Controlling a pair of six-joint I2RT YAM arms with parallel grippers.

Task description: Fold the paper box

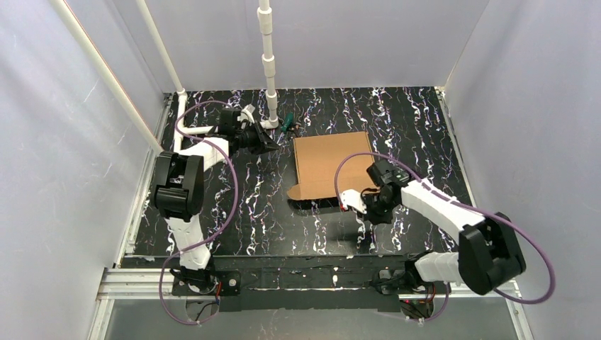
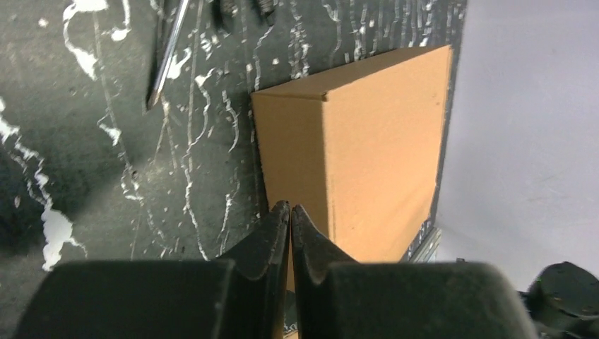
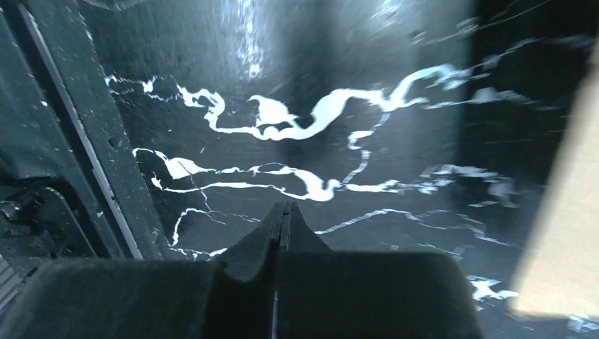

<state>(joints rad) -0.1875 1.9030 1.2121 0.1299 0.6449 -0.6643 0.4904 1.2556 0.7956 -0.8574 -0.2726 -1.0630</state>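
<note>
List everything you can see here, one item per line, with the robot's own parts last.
paper box: one, brown, on the table right of centre, held by neither hand.
table: one, black with white veining, under everything.
white pipes: at least five, one upright at the far edge, two slanting at far left, two lying along the table at the left.
small green thing: one, by the upright pipe's foot; too small to identify.
walls: pale grey, on three sides.
left arm, right arm: black and white, purple cables, based at the near edge.
left hand: black, shut, empty, left of the box.
right hand: black, shut, empty, near the box's near edge.
</note>
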